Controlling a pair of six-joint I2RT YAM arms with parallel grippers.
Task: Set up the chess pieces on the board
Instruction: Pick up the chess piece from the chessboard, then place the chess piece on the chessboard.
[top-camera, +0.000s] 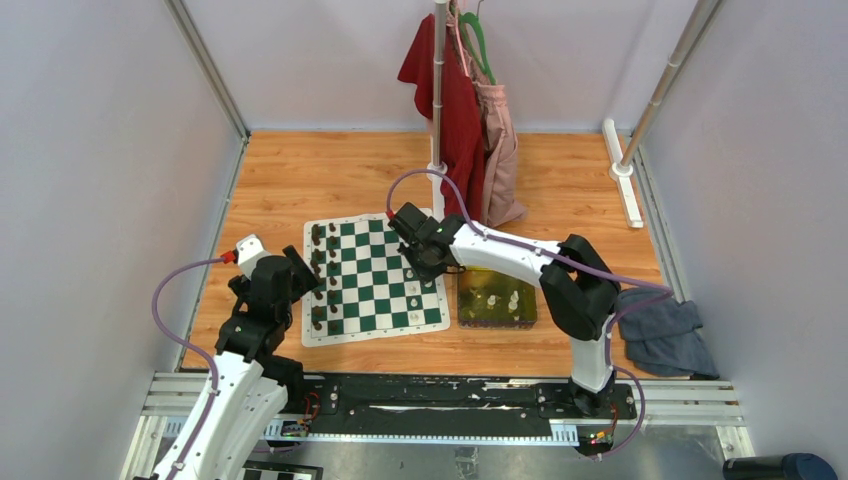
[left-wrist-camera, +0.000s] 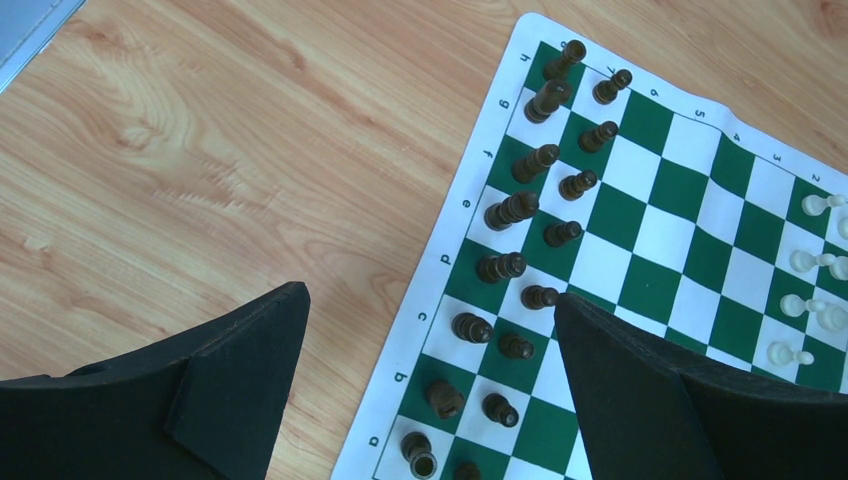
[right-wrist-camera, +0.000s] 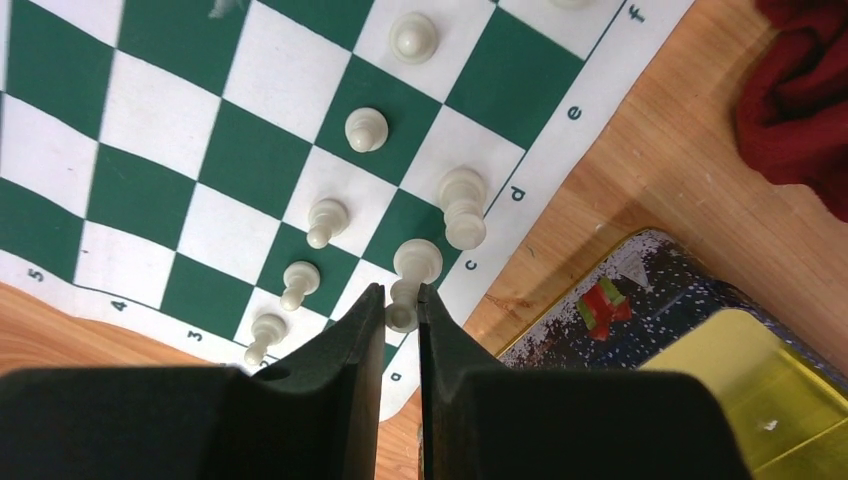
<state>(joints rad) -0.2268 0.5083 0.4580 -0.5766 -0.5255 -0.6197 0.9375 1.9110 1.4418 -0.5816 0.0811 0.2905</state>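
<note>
Right wrist view: the right hand (right-wrist-camera: 401, 300) is narrowed onto a cream chess piece (right-wrist-camera: 417, 262), its top pinched between the fingertips over the board (right-wrist-camera: 250, 150) edge. 5 cream pawns (right-wrist-camera: 326, 220) stand ahead and to the left of it. The left hand (left-wrist-camera: 430, 296) gapes wide above the tabletop (left-wrist-camera: 200, 150) and board edge, with dark pieces (left-wrist-camera: 510, 210) ahead of and between its fingers.
</note>
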